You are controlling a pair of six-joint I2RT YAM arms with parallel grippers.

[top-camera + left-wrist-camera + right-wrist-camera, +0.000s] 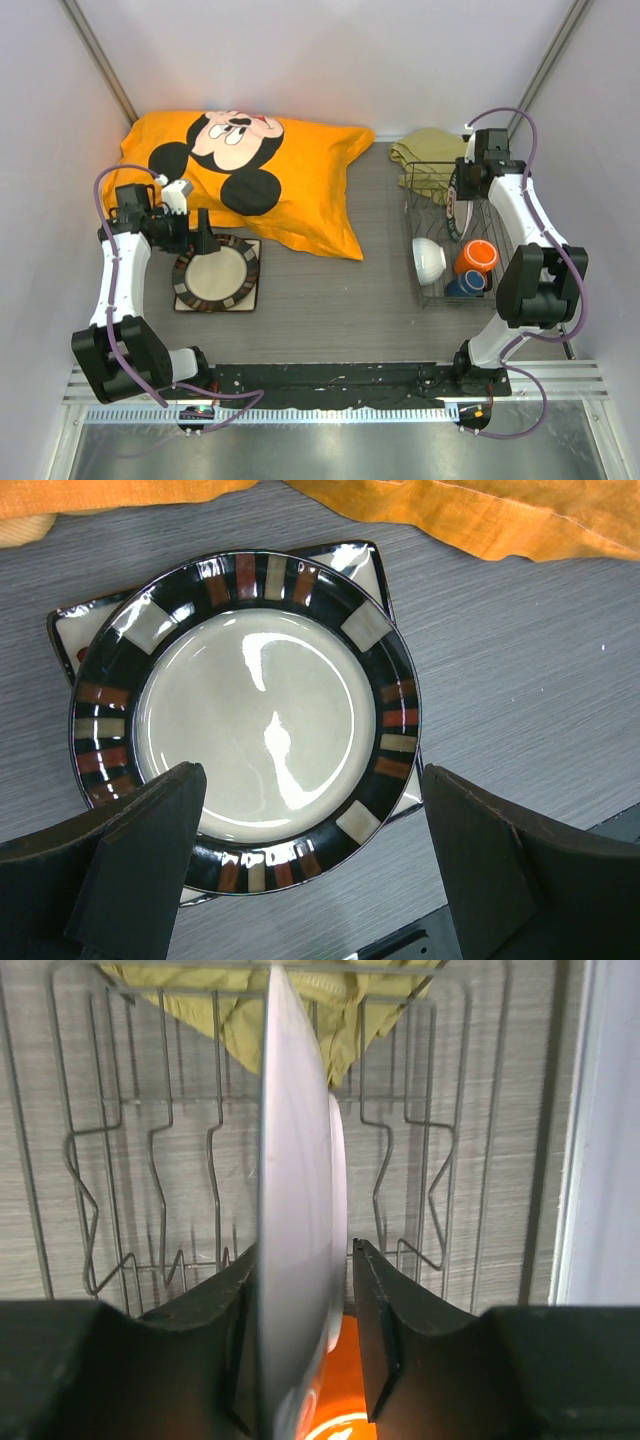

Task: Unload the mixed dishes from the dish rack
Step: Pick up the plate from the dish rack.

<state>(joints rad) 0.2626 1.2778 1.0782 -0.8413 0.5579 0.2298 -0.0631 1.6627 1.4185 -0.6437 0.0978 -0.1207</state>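
Left end effector (pixel 312 780): spread wide above the round patterned-rim plate (pixel 250 710), which is stacked on the square plate (pixel 350 560).
Right end effector (pixel 302 1252): pinching the upright plate (pixel 295 1140) inside the dish rack (pixel 411 215).

Round plate (pixel 250 720): cream centre, black rim with red, brown, cream blocks. Mug (pixel 476 255) orange. Racked plate (pixel 300 1210) pale grey-white.
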